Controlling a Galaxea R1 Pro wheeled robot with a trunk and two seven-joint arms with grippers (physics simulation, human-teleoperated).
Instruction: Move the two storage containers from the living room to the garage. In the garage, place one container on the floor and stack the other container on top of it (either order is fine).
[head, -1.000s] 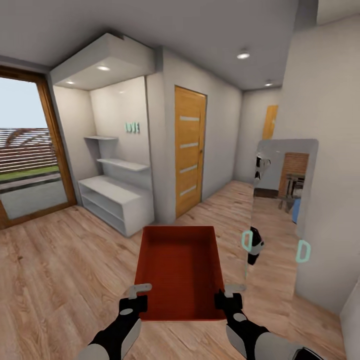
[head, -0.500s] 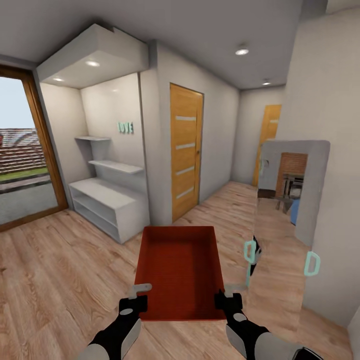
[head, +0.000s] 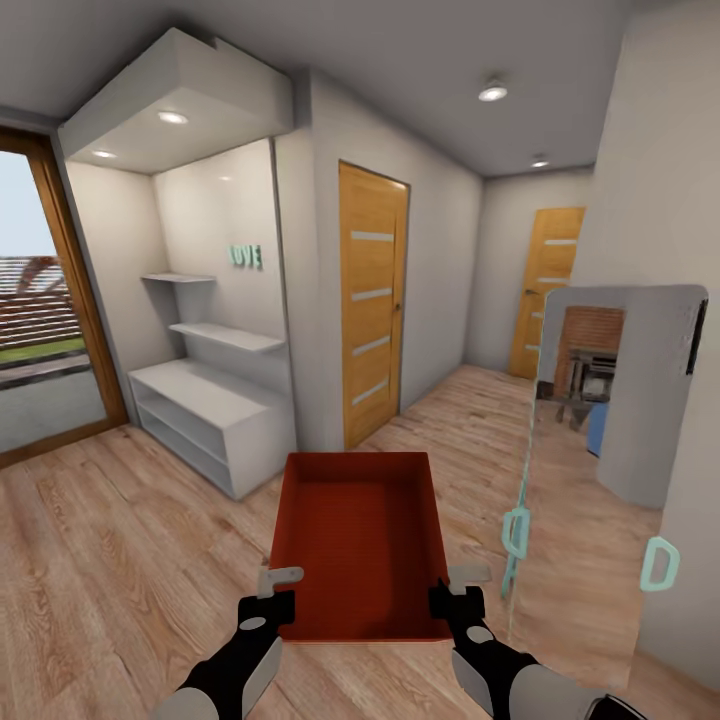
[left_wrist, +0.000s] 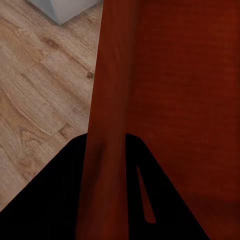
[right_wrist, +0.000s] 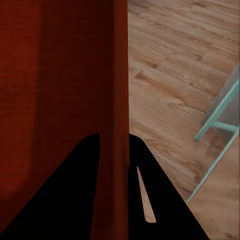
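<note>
An orange-red lidless storage container (head: 360, 540) hangs level in front of me above the light wood-plank floor (head: 120, 560). My left gripper (head: 272, 590) is shut on its near left wall, and my right gripper (head: 458, 588) is shut on its near right wall. In the left wrist view the container's thin wall (left_wrist: 107, 125) runs between the two dark fingers (left_wrist: 60, 200). The right wrist view shows the opposite wall (right_wrist: 120, 100) clamped the same way. The container is empty, with a finely ribbed bottom.
A white shelf unit (head: 205, 415) fills an alcove at the left, beside a glass door (head: 45, 330). An orange-wood door (head: 372, 300) stands ahead, another door (head: 548, 290) at the hallway's end. A tall mirror with teal hooks (head: 600, 470) stands close on the right.
The whole view has shifted as I roll forward and turn a little right: shelf and window slid left, the mirror drew nearer, more of the far door came into sight. Both grippers keep the container.
</note>
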